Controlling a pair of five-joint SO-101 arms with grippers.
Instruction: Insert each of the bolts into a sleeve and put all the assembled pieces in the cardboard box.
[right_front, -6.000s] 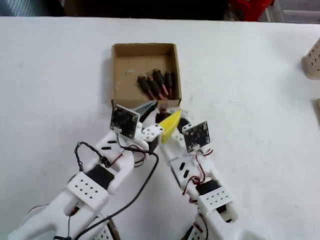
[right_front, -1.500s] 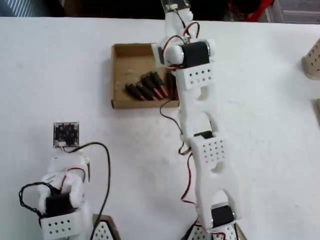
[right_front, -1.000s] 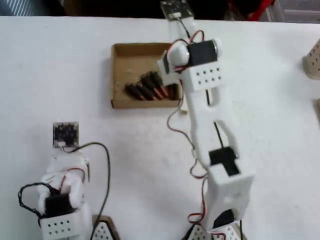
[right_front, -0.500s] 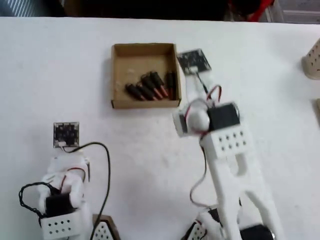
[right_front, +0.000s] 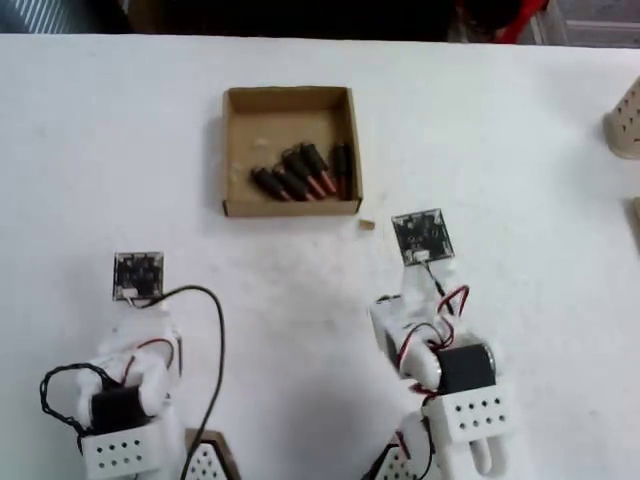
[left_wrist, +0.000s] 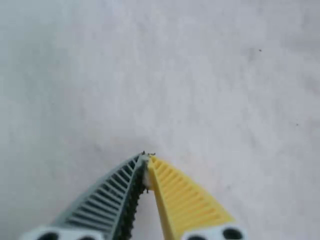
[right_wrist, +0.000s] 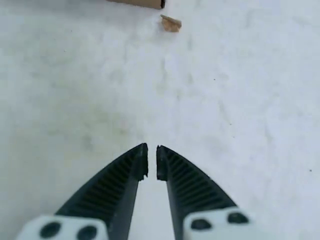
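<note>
The cardboard box (right_front: 240, 150) sits at the middle back of the table. Several dark assembled pieces (right_front: 300, 172) with reddish tips lie in its near right part. My left arm (right_front: 125, 400) is folded back at the near left. Its gripper (left_wrist: 146, 159), one finger grey and one yellow, hangs shut over bare white table with nothing in it. My right arm (right_front: 445, 370) is folded back at the near right. Its black gripper (right_wrist: 151, 152) is slightly open and holds nothing; a corner of the box (right_wrist: 142, 3) lies ahead of it.
A small cardboard scrap (right_front: 367, 224) (right_wrist: 170, 23) lies on the table just off the box's near right corner. A beige perforated object (right_front: 625, 120) stands at the far right edge. The white table runs wide on both sides of the box.
The right arm has pulled back from over the box to the near right of the table. The left arm has stayed folded at the near left.
</note>
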